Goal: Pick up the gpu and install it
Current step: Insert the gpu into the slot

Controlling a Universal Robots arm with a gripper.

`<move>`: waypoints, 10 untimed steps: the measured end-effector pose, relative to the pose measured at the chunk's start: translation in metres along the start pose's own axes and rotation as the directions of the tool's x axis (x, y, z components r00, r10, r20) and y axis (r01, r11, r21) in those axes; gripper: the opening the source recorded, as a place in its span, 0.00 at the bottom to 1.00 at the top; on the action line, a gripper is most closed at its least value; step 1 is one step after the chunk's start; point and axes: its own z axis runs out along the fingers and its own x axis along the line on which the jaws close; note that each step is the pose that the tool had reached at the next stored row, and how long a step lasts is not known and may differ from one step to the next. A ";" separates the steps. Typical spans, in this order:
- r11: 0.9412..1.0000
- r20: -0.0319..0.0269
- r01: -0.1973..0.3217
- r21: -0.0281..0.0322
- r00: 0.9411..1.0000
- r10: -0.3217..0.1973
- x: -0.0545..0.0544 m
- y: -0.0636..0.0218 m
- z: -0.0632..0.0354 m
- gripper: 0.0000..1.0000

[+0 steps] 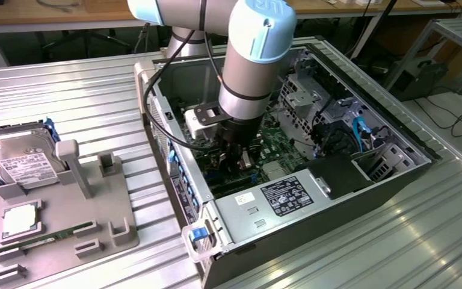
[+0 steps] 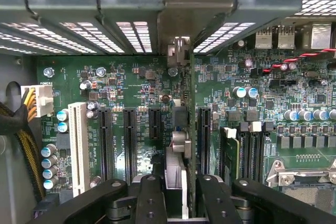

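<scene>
My gripper (image 1: 236, 150) is deep inside the open computer case (image 1: 411, 171), low over the green motherboard (image 2: 131, 85). In the wrist view its two black fingers (image 2: 152, 195) are closed on the gpu (image 2: 192, 98), a thin grey card seen edge-on. The card runs from the gripper (image 2: 181, 184) across the board to the case's rear slot openings. There its pale metal bracket (image 2: 180, 51) stands against the slot frame. The card's edge lies just beside a long black expansion slot (image 2: 202, 140); I cannot tell whether it is seated.
Other black slots (image 2: 105, 140) and a white slot (image 2: 79, 145) lie on one side, memory sockets (image 2: 247, 150) on the other. Yellow-black power cables (image 2: 21, 129) hang nearby. Outside the case, a grey tray (image 1: 118, 198) holds a hard drive (image 1: 18, 159), a processor (image 1: 18, 220) and a memory stick (image 1: 38, 242).
</scene>
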 end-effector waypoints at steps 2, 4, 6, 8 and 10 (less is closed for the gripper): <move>1.000 0.000 0.000 0.000 1.000 0.000 0.000 0.0000 0.0000 0.29; 1.000 0.001 0.000 0.000 1.000 0.000 0.000 0.0000 0.0002 0.30; 1.000 0.000 0.000 0.000 1.000 0.000 0.000 0.0000 -0.0003 0.36; 1.000 0.000 0.000 0.000 1.000 0.000 0.000 0.0000 -0.0008 0.36; 1.000 0.000 0.000 0.000 1.000 0.000 0.000 0.0000 -0.0009 0.36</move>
